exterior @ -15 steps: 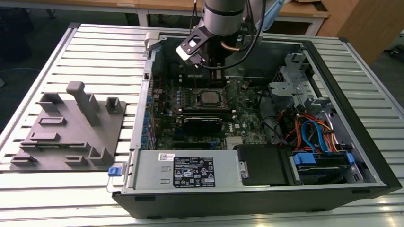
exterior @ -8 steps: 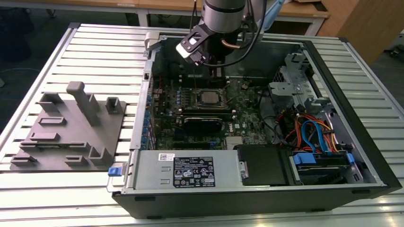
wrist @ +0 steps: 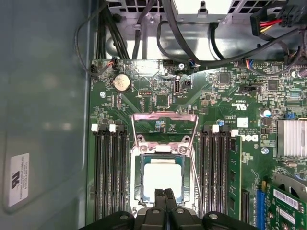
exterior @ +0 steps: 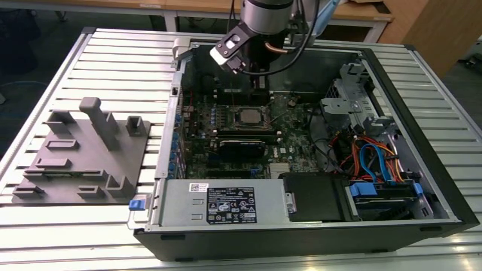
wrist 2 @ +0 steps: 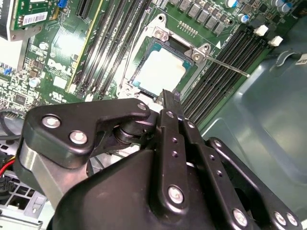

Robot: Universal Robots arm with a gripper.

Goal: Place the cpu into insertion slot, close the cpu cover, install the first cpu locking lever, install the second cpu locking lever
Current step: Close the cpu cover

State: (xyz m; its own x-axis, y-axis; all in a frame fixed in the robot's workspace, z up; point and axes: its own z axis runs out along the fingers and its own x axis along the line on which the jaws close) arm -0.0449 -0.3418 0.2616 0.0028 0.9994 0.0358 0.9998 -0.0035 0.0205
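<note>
The claw (wrist: 165,194) hangs low over the motherboard with its two fingers pressed flat together and nothing held between them. Judging from this, shut fingers make one narrow tip, better suited to pushing or hooking a thin metal part than to carrying anything.

Right under that tip, in both wrist views, lies the CPU (wrist: 163,178). Its pale silver top is level and square inside the insertion slot (wrist: 139,184), so the placing step looks done. Whether the tip touches the chip cannot be told.

Just beyond the chip, on the side away from the claw, the CPU cover (wrist: 164,115) appears to stand raised on its hinge, with green board showing through its window. It leaves the chip bare, so it looks not yet closed.

A locking lever (wrist 2: 228,66) reaches out from the slot's far corner as a thin rod. It seems swung free, which would keep the cover loose to move.

Long black memory slots (wrist: 109,177) flank the socket on either side of the claw. Farther on sit a coin cell (wrist: 121,82) and a finned heatsink (wrist: 292,138), then black cables (wrist: 172,33) along the board's edge.

Farthest from the claw, in the exterior view, the open computer case (exterior: 444,186) rests on a slatted table (exterior: 113,51). Close beside it stands a grey fixture tray (exterior: 75,164).
</note>
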